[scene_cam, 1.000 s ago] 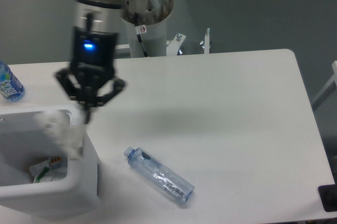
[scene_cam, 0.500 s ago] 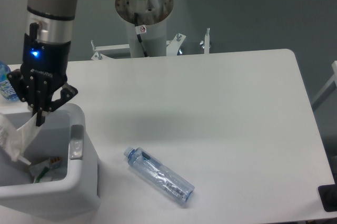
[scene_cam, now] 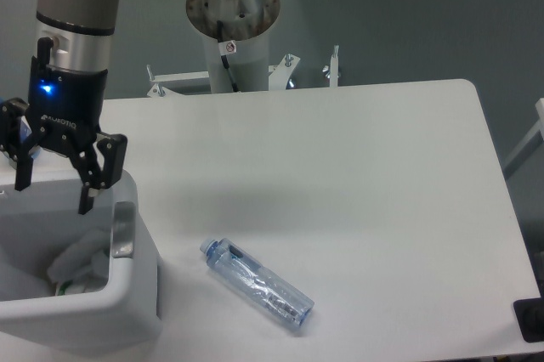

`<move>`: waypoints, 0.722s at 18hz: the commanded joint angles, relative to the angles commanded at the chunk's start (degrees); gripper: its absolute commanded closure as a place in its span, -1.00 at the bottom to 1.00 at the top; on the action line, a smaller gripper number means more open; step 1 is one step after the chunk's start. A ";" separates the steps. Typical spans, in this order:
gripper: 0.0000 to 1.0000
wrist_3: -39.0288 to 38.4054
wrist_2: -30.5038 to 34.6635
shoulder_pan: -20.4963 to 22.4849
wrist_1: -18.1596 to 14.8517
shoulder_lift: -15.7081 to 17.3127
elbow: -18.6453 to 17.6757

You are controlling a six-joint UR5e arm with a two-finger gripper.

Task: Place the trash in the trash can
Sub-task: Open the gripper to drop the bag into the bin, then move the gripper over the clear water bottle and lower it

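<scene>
My gripper (scene_cam: 53, 185) hangs open over the back of the white trash can (scene_cam: 136, 307) at the lower left, nothing between its fingers. The crumpled whitish wrapper (scene_cam: 81, 253) lies inside the can. A clear ribbed bottle with a blue cap (scene_cam: 257, 284) lies on its side on the table, to the right of the can and well away from the gripper.
A grey oval latch (scene_cam: 124, 229) sits on the can's right wall. The arm's base column (scene_cam: 234, 35) stands behind the table's far edge. At the left edge, a bit of a blue-labelled bottle (scene_cam: 8, 127) shows behind the gripper.
The gripper was shut on the wrapper over the can; its fingers have spread apart and the wrapper has dropped into the can.
</scene>
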 joint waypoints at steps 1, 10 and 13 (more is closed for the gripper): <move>-1.00 -2.55 0.00 1.85 0.00 0.00 0.00; -1.00 -18.29 0.87 15.04 -0.53 -3.59 -0.88; -1.00 -21.82 3.06 16.37 -0.53 -7.19 -0.79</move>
